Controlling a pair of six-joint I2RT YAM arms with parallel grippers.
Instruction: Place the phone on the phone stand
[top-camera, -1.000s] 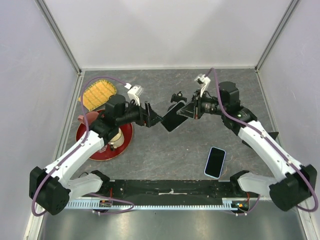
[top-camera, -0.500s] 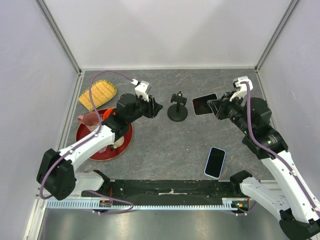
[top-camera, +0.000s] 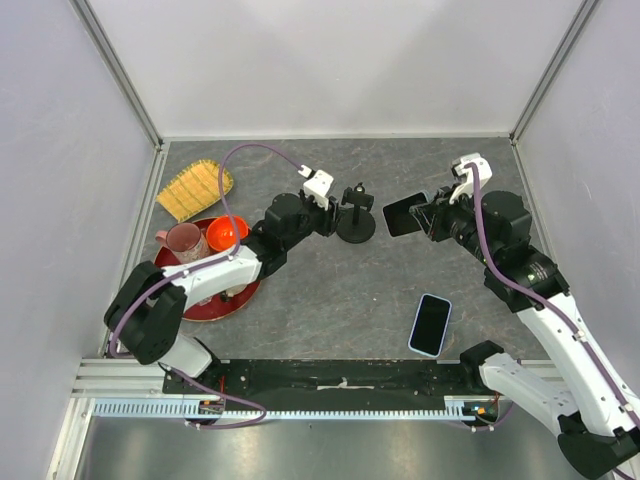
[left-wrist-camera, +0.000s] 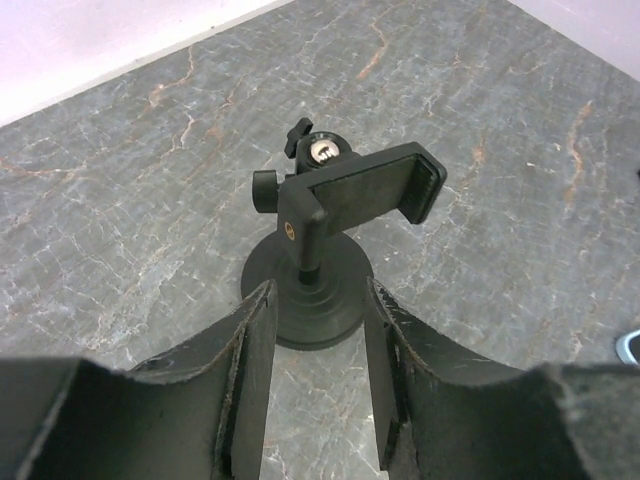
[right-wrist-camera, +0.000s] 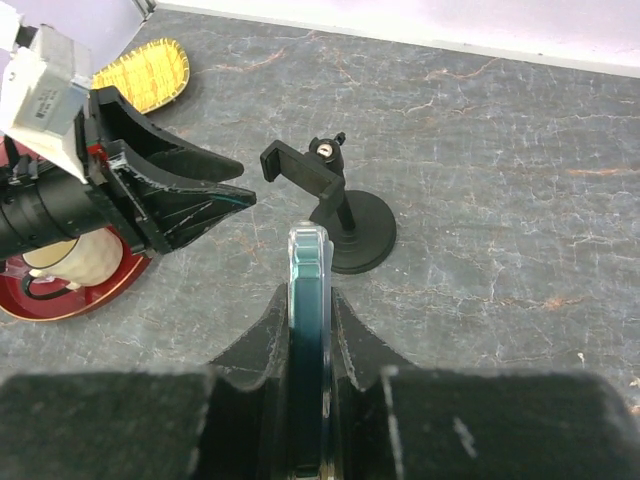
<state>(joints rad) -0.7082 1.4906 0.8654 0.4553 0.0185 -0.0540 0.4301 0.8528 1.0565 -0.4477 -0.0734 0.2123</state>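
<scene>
Phone: the dark, slim, glass-fronted phone (top-camera: 405, 213) is up off the surface, pinched on edge in the right gripper (top-camera: 428, 216), just right of the stand's head and apart from it.
Stand: the black phone stand with round base and clamp head (top-camera: 355, 222) is upright mid-way across the grey marbled surface (top-camera: 330, 290).
Right jaws: clenched on the phone's two faces.
Left jaws: released; the left gripper (left-wrist-camera: 318, 297) sits well above the surface, fingers pointing towards the stand, near it.
Second phone: a blue-rimmed phone (top-camera: 430, 325) lies flat at near right.
Left side: a red round tray (top-camera: 218, 306) bears a pink cup (top-camera: 183, 241) and an orange bowl (top-camera: 227, 232); a yellow woven mat (top-camera: 194, 188) lies beyond.
</scene>
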